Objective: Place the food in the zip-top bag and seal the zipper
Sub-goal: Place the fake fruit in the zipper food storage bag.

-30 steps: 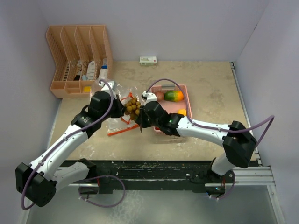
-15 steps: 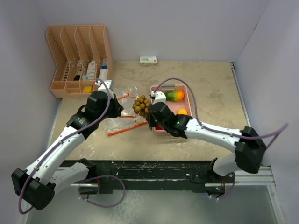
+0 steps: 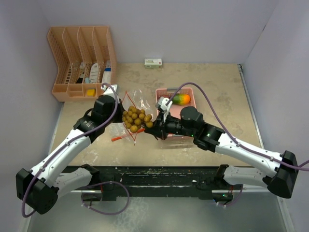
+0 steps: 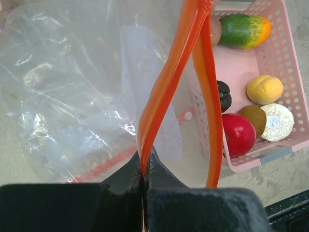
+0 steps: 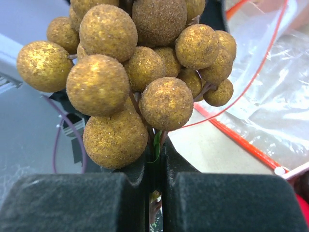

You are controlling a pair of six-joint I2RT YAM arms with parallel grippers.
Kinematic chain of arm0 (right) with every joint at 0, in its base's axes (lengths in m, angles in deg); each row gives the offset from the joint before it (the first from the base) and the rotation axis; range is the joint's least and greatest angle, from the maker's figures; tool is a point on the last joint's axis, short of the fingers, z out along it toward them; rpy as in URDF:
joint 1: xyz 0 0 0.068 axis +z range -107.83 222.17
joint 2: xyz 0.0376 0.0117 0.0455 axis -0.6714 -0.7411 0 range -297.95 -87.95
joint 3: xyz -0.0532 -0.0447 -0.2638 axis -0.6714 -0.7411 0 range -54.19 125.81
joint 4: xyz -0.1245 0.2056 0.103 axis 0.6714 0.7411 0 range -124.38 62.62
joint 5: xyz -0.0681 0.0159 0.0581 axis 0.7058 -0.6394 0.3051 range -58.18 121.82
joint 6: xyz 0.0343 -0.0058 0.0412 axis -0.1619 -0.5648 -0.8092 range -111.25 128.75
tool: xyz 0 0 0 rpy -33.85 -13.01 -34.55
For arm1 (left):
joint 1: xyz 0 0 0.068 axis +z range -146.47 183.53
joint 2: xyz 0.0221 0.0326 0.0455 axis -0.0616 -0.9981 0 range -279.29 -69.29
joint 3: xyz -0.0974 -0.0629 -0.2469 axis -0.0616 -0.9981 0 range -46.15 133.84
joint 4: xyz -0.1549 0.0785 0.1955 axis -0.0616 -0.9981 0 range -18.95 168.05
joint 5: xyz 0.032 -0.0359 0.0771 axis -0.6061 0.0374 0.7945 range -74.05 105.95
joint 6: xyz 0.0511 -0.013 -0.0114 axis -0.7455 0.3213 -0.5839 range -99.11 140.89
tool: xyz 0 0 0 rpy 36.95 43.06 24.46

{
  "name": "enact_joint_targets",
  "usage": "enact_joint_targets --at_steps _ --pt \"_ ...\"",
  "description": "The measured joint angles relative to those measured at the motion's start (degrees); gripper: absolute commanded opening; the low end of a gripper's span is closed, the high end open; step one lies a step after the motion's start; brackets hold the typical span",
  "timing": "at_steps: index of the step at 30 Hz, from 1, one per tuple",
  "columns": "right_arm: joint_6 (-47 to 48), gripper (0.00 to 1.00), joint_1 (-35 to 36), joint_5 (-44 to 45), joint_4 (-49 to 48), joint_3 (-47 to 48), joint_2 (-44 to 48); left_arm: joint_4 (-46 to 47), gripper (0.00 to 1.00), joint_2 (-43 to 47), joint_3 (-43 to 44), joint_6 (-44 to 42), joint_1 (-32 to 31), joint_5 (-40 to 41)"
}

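My left gripper [image 3: 120, 112] is shut on the orange zipper strip [image 4: 164, 87] of the clear zip-top bag [image 4: 72, 87] and holds its mouth up, left of the pink basket [image 3: 192, 90]. My right gripper [image 3: 153, 129] is shut on the stem of the cluster of small tan balls [image 3: 136, 121], held at the bag's raised edge. The cluster fills the right wrist view [image 5: 130, 72]. In the basket [image 4: 285, 53] lie the mango [image 4: 244, 30], lemon [image 4: 264, 89], red apple [image 4: 237, 134], a brown ball [image 4: 254, 119] and a dark ball [image 4: 223, 94].
An orange desk organiser [image 3: 79, 58] stands at the back left. A small white box [image 3: 153, 63] lies by the back wall. A pale wrapped ball [image 4: 277, 122] sits in the basket's corner. The right arm reaches across the basket's front.
My right gripper has carried the tan ball cluster up to the bag's mouth. My left gripper still holds up the bag's zipper edge.
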Motion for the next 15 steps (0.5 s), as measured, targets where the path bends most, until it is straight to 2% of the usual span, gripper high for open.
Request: enact_joint_targets --at_steps 8,15 --pt "-0.2 0.0 0.0 -7.0 -6.2 -5.3 4.7 0.5 0.0 -0.9 0.0 0.1 0.0 -0.8" --pt "-3.8 0.0 0.0 -6.8 -17.3 -11.3 1.4 0.4 0.0 2.1 0.0 1.8 0.0 -4.0"
